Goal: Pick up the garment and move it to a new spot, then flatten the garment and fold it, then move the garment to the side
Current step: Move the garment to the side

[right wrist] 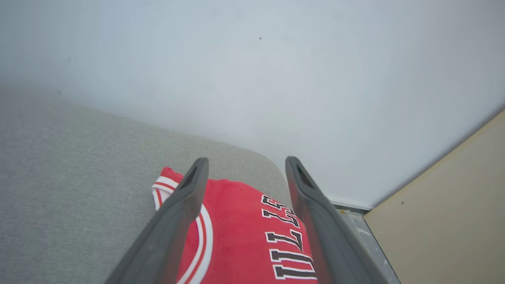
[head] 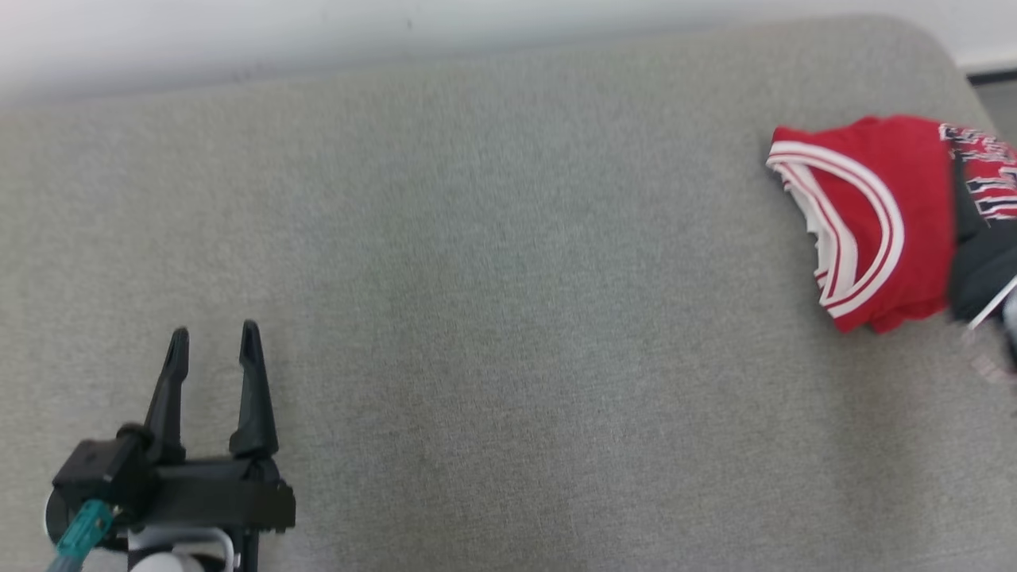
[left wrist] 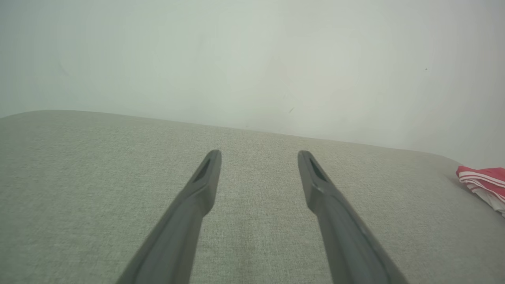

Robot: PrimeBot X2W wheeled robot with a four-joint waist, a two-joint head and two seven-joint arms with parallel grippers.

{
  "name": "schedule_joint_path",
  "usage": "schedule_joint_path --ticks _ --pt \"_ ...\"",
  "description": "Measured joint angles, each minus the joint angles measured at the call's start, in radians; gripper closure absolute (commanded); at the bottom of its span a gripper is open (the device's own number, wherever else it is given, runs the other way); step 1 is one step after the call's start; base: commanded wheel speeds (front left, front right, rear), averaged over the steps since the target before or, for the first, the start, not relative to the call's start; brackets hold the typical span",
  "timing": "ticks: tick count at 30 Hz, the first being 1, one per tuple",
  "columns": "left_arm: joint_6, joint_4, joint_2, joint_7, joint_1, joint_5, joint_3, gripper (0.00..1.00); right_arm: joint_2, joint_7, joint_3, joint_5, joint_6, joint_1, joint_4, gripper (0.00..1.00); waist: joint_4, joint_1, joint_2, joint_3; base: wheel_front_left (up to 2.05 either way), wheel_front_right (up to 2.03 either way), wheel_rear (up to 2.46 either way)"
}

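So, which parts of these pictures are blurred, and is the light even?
Head view: left gripper sharp, garment smeared near the right edge. Left wrist view: hazy, soft even light, no hard shadows. Right wrist view: garment lettering fairly crisp, right gripper blurred toward the bottom edge.

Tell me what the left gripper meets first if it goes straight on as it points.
Nothing close: the left gripper points across bare grey cushion towards the wall, depth unclear; the garment lies well right.
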Motion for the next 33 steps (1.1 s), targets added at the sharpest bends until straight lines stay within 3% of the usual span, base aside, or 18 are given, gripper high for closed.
schedule_joint_path --ticks 5,20,33 --pt "0.005 0.02 0.0 0.0 0.051 -0.002 0.021 0.0 0.124 -0.115 -0.001 0.079 0.0 0.146 -0.083 0.0 0.005 -0.0001 0.0 -0.079 0.0 0.0 0.0" --pt "0.004 0.119 -0.001 0.0 0.16 0.002 0.045 0.0 0.324 -0.264 -0.017 0.137 0.0 0.397 -0.068 0.0 0.055 -0.0002 -0.0001 -0.263 0.0 0.0 0.0" --pt "-0.003 0.145 0.0 0.0 0.185 0.003 0.044 0.0 0.389 -0.299 -0.033 0.103 0.0 0.448 0.0 0.0 0.082 0.0 0.0 -0.317 0.0 0.0 0.0"
